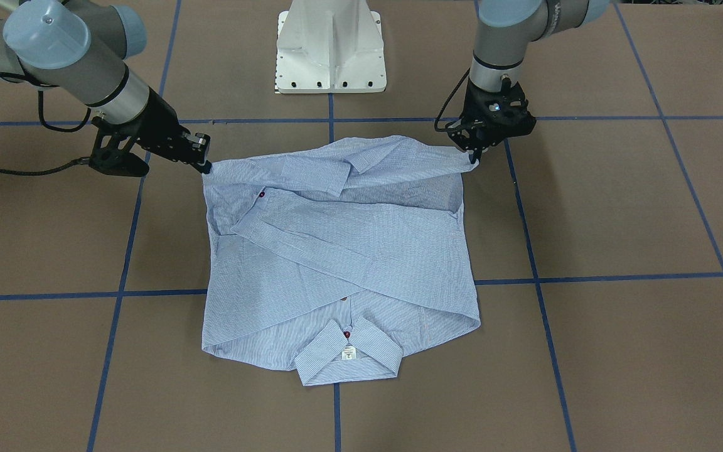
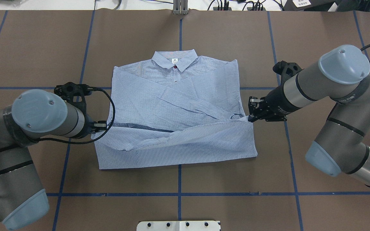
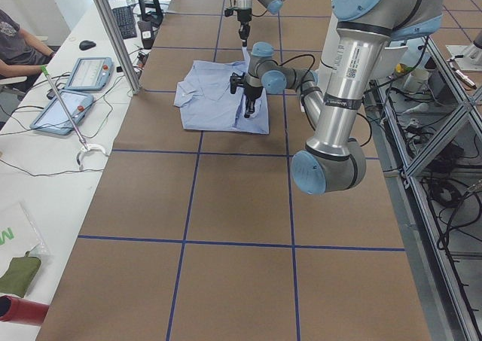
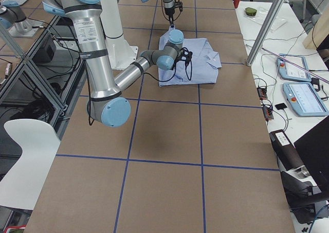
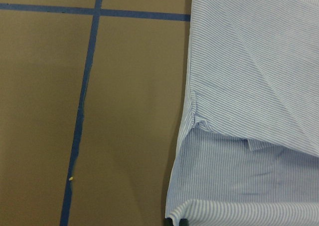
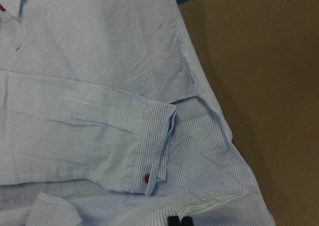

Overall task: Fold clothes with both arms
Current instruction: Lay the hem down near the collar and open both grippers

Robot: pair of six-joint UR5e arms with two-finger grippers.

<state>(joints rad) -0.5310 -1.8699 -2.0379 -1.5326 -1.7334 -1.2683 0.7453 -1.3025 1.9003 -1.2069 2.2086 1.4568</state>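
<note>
Roughly mid-fold, going by your overhead view. The shirt (image 2: 178,106) lies at the centre of the table (image 2: 236,179), with its collar (image 2: 174,61) at 12 o'clock, on the side away from the robot.

Done: both sleeves are crossed over the chest. One cuff (image 6: 154,141), with its red button, rests on the body panel.

In hand, as I judge it: the hem-to-collar fold. The hem edge is raised and runs stretched across the body from 9 to 3 o'clock, about halfway up. The doubled band below it lies toward 6 o'clock.

Left for you: carry the hem on toward 12 o'clock, lay it near the collar, and release.

The left gripper (image 2: 104,124) is at the shirt's 9 o'clock edge, its fingers pinched together on one hem corner. The right gripper (image 2: 250,118) is at the 3 o'clock edge, clamped likewise on the other corner. In each wrist view the striped cloth runs straight into the dark fingertip at the bottom of the frame, so the cloth sits between the fingers, not beside them.
</note>
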